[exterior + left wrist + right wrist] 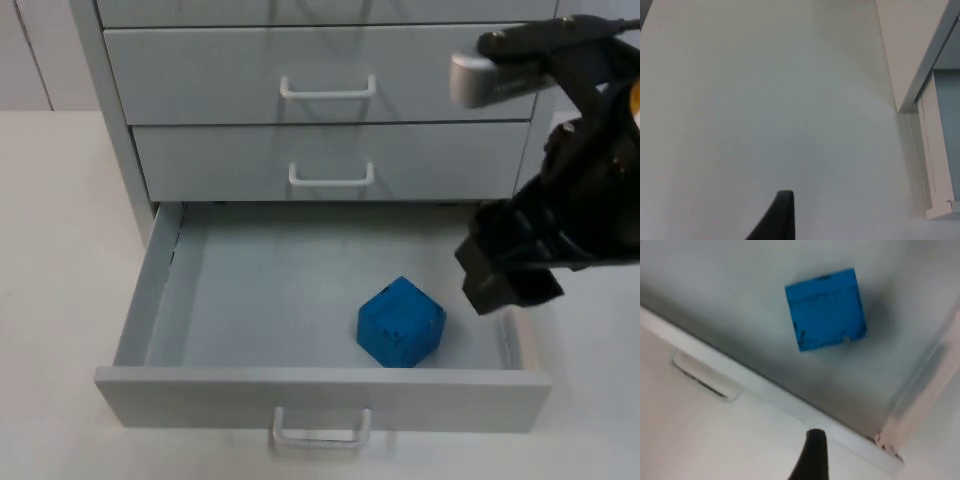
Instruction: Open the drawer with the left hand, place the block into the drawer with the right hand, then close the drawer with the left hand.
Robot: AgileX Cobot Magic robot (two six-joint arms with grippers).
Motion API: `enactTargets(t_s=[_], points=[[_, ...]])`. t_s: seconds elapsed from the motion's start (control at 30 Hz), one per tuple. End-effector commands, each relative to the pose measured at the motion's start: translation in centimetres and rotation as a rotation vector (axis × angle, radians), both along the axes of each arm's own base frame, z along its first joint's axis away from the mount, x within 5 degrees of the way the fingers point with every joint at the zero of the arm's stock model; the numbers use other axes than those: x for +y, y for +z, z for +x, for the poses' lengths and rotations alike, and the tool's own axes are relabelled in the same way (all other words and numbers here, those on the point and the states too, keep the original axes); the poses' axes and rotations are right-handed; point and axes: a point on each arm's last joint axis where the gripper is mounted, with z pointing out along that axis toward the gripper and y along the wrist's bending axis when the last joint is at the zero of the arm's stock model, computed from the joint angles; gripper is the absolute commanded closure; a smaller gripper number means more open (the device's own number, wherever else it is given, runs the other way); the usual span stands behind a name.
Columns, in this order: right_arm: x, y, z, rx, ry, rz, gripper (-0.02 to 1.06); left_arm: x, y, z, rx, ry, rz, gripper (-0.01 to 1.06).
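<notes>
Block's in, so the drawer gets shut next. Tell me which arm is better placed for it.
Left, probably. The blue block lies in the open drawer. The right gripper hangs over the drawer's right side, above the handle's level; the left gripper waits over bare table beside the cabinet.

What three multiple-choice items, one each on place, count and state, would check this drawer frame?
1. Where is the blue block?
A. on the table
B. inside the open bottom drawer
C. in the right gripper

2. How many drawer handles show in the top view?
A. one
B. two
C. three

3. What state is the bottom drawer in?
A. pulled out
B. shut
C. removed

Answers: 1 B, the block rests on the drawer floor; 2 C, one handle on the open drawer and two above; 3 A, its inside is exposed.
</notes>
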Motion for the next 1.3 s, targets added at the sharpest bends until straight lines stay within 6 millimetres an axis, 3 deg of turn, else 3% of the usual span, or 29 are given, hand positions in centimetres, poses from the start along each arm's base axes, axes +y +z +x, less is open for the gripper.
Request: enactTargets(t_s=[0.0, 0.23, 0.47, 0.73, 0.87, 1.27], points=[[-0.4, 0.2, -0.4, 0.005, 0.013, -0.016, 0.34, 0.0, -0.1, 0.0, -0.008, 0.007, -0.012, 0.00], [-3.3, -0.1, 0.2, 0.034, -0.053, -0.062, 0.34, 0.0, -0.1, 0.0, -0.010, 0.007, -0.012, 0.00], [-9.8, 0.5, 1.1, 0.037, -0.250, -0.067, 0.34, 0.0, -0.1, 0.0, -0.010, 0.007, -0.014, 0.00], [-17.7, 3.0, 0.2, 0.045, -0.480, -0.018, 0.34, -0.1, -0.1, 0.0, -0.004, 0.005, -0.024, 0.00], [-20.0, 3.7, -0.5, 0.041, -0.564, -0.026, 0.34, -0.1, -0.1, 0.0, -0.004, 0.005, -0.024, 0.00], [-20.6, 4.0, -0.8, 0.015, -0.580, -0.023, 0.34, -0.1, -0.2, -0.1, 0.002, 0.004, -0.029, 0.00]])
